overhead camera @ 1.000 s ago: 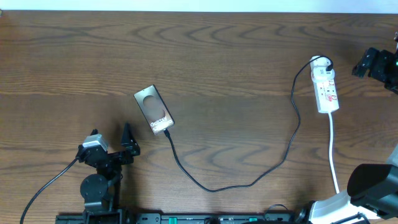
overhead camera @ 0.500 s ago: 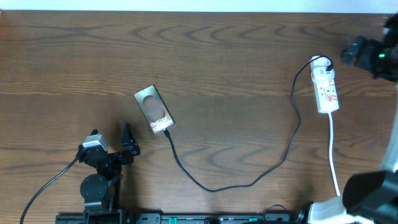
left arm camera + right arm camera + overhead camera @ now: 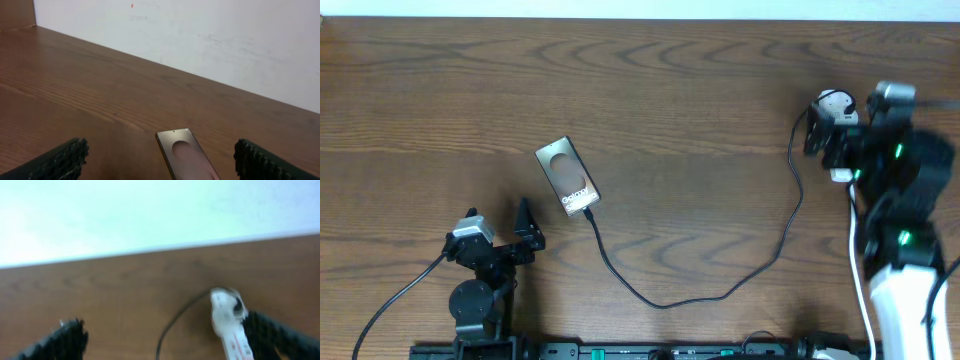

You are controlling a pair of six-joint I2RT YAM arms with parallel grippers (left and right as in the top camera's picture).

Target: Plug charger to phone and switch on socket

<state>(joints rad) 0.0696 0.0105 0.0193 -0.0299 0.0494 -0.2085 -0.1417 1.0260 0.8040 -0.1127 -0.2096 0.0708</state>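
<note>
**Both grippers wide open, nothing picked up**

From above: the phone (image 3: 567, 176) lies flat on the wooden table (image 3: 700, 80), left of middle. The charger cable (image 3: 665, 303) meets its near short edge, though I can't tell if it's fully seated. From there it loops across to the far end of the power strip (image 3: 835, 101) on the right. The right gripper (image 3: 838, 138) hangs over that strip, covering most of it. The left gripper (image 3: 498, 222) sits near the front edge, apart from the phone.

Left wrist cam: fingers (image 3: 60, 160) spread wide, empty, with the phone on the table between them further out.

Right wrist cam: blurry, but the jaws are spread wide and empty, with the strip just beside the right-hand finger (image 3: 280, 332).
</note>
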